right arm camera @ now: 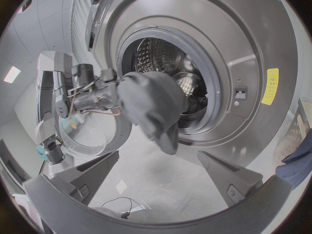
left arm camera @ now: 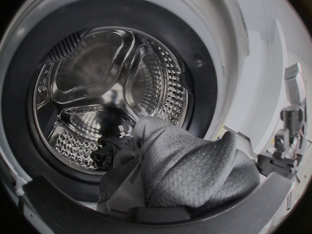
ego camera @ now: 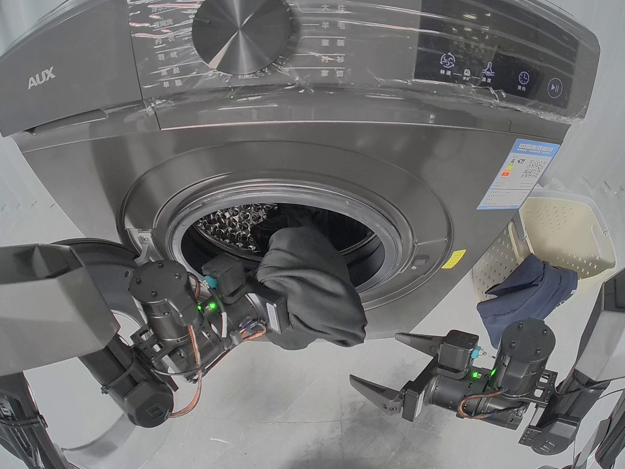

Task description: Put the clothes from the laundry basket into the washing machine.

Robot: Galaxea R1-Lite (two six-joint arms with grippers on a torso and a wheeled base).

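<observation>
Closest to the head camera, the right gripper [ego camera: 374,358] hangs low over the pale floor [ego camera: 293,405] in front of the washing machine [ego camera: 325,157], its jaws spread wide with nothing between them. Across from it, the left gripper [ego camera: 270,311] sits at the lower edge of the machine's round opening, wrapped in a dark grey garment [ego camera: 312,288] that drapes over it. The gripper is clamped on the fabric. Part of the garment reaches up into the mouth of the opening, while the rest sags outside, below the rim. Seen from the left wrist, the knit fabric bunches just in front of the steel drum [left arm camera: 107,91], where a small heap of black clothing [left arm camera: 107,153] already lies at the bottom. The machine's glass door [right arm camera: 94,143] stands swung open on the robot's left, behind the left arm. On the robot's right, beside the machine, stands the cream laundry basket [ego camera: 573,229] with perforated walls. A navy garment [ego camera: 527,291] lies over its near rim and hangs down the outside.
</observation>
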